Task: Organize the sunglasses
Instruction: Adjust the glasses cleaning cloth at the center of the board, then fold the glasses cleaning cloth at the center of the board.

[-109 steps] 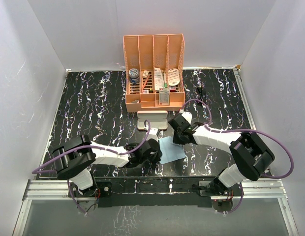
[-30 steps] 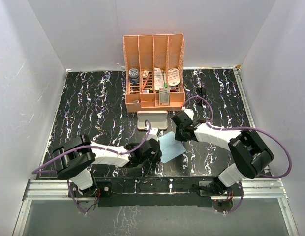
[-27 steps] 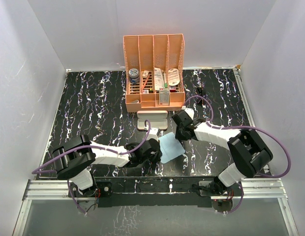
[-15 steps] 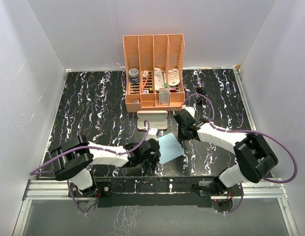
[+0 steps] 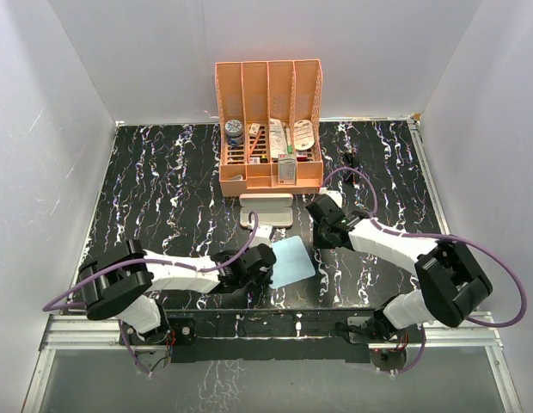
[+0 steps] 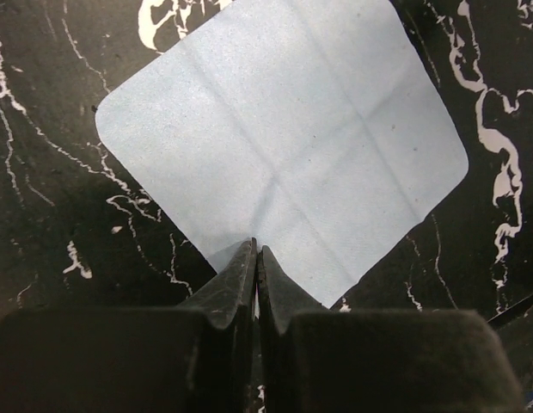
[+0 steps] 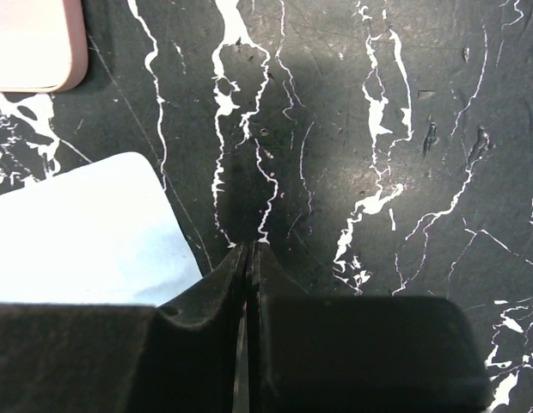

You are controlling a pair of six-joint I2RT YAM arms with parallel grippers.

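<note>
The sunglasses [image 5: 350,159] lie on the black table [image 5: 163,198] just right of the orange rack [image 5: 269,129], well apart from both arms. In front of the rack, on the near side of the pink case [image 5: 266,209], the left gripper [image 6: 256,254] is pinched tight on the edge of the blue cloth [image 6: 284,146]. Also in front of the rack, the right gripper [image 7: 249,249] has its 2 fingers pressed together on nothing, over bare table.

Fig. notes, obscured parts only
- L wrist: blue cloth [image 6: 284,146], near edge covered by left gripper [image 6: 256,251]; pinched or only touched, can't tell
- R wrist: pink case [image 7: 30,43] cropped at top-left corner; cloth cut by left edge, lower part behind right gripper [image 7: 249,251]
- Top view: sunglasses [image 5: 351,159] = tiny dark speck right of organizer [image 5: 270,181]; frame, lenses not resolvable; organizer contents too small to ID; both grippers' fingertips hidden under wrist bodies
</note>
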